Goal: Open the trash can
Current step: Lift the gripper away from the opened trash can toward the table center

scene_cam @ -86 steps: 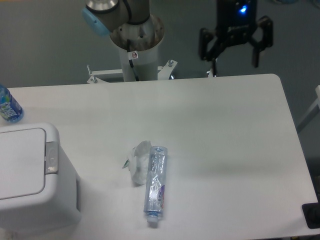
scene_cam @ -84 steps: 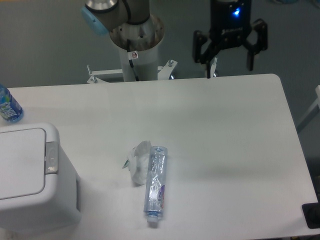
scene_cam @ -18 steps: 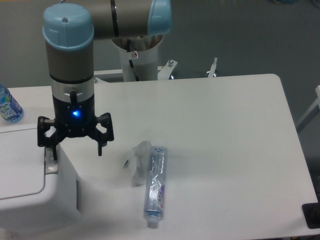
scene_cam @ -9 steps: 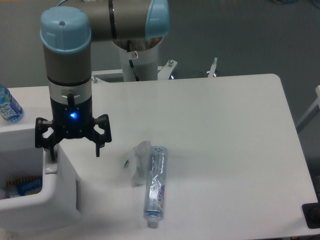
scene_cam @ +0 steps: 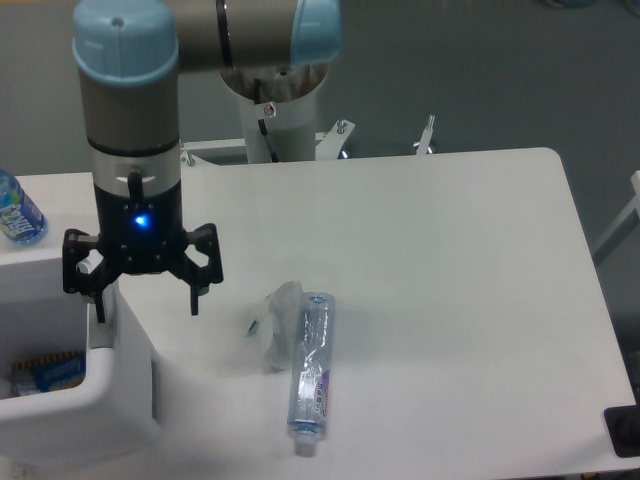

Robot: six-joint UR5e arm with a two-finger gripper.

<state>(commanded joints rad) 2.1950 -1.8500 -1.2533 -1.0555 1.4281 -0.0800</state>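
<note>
The trash can (scene_cam: 125,395) is a white boxy bin at the table's lower left corner. Its lid is up, and the inside shows a blue and orange item (scene_cam: 45,372). My gripper (scene_cam: 146,312) hangs open, pointing down, over the can's right rim. Its left finger (scene_cam: 99,308) is just above the rim where the latch sits, and its right finger (scene_cam: 192,300) is outside the can over the table. Nothing is between the fingers. The arm hides part of the latch and the rear right corner of the can.
A clear toothpaste tube (scene_cam: 309,372) lies on the table beside a crumpled white tissue (scene_cam: 277,322), right of the can. A blue water bottle (scene_cam: 16,212) stands at the left edge. The robot base (scene_cam: 271,95) is behind the table.
The arm came from the back right to the can's right rim. The flat lid, shut a second ago, has sprung open, and the gripper has since risen slightly.
</note>
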